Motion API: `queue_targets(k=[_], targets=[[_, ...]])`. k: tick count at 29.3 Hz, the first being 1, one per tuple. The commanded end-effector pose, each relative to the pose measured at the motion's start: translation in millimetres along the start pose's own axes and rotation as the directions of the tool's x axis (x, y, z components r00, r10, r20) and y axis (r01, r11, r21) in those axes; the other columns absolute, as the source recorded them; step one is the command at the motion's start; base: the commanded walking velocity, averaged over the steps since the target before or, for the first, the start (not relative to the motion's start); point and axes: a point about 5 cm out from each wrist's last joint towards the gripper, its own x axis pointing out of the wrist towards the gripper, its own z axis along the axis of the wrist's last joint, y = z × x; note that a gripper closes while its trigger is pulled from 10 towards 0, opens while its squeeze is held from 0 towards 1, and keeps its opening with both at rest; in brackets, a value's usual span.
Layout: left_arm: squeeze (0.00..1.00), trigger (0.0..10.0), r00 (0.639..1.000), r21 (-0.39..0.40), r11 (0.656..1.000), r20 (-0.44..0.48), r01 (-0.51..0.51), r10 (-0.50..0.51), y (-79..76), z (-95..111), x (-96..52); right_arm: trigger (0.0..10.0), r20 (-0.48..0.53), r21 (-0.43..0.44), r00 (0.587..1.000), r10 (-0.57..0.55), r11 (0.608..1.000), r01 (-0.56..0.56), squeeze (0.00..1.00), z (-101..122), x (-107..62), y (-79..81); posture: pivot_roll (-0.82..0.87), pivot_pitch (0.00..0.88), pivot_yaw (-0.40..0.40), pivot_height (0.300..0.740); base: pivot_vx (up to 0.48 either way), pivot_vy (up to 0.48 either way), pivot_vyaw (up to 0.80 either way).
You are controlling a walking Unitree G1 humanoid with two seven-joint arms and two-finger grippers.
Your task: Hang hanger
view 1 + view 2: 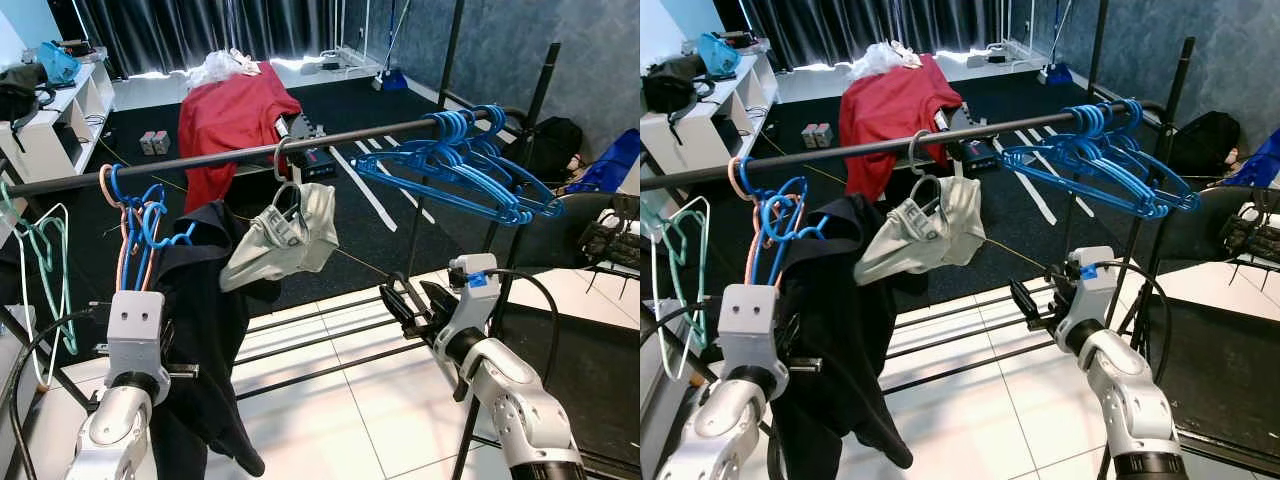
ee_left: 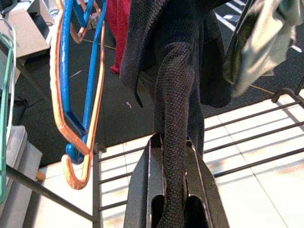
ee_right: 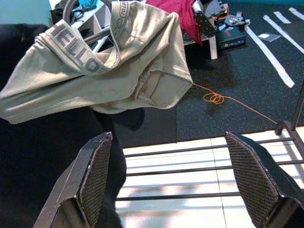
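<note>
Black knit fabric of a dark hanging garment (image 1: 205,330) is seen at the lower left of the frame, clamped between the closed fingers of the left gripper (image 2: 172,209). Beside it, blue and orange plastic hangers (image 1: 135,225) are hooked on the long black metal rail (image 1: 230,155). At centre, a grey hanger carrying pale grey shorts (image 1: 285,235) is already hung on the rail; it is judged light, stiff at the hook and floppy below, best taken by the hook's neck. Lower right, the right gripper (image 3: 178,175) is held wide open and empty. White tiles (image 1: 330,400) and black matting are seen below.
</note>
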Motion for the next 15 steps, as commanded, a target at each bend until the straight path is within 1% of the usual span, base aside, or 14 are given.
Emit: queue_targets(k=[1, 5, 15], targets=[[0.0, 10.0, 0.999, -0.01, 1.0, 0.035, 0.005, -0.004, -1.1, 7.9, -1.7, 10.0, -0.014, -0.002, 1.0, 0.008, 1.0, -0.008, 0.0, -3.1, 0.8, 1.5, -0.08, 0.0, 0.033, 0.74, -0.307, 0.0, 0.0], [0.0, 10.0, 1.0, -0.032, 0.999, 0.023, 0.015, -0.014, 0.2, 6.7, 0.6, 10.0, -0.009, 0.003, 1.0, 0.01, 1.0, -0.01, 0.0, -2.0, 2.8, 2.9, -0.07, 0.0, 0.042, 0.74, -0.309, 0.0, 0.0], [0.0, 10.0, 1.0, -0.039, 0.999, 0.031, -0.002, 0.003, 1.4, 8.9, 2.2, 10.0, -0.011, -0.002, 1.0, 0.014, 1.0, -0.014, 0.0, -1.2, 4.5, 1.6, -0.06, 0.0, 0.026, 0.74, -0.318, 0.0, 0.0]])
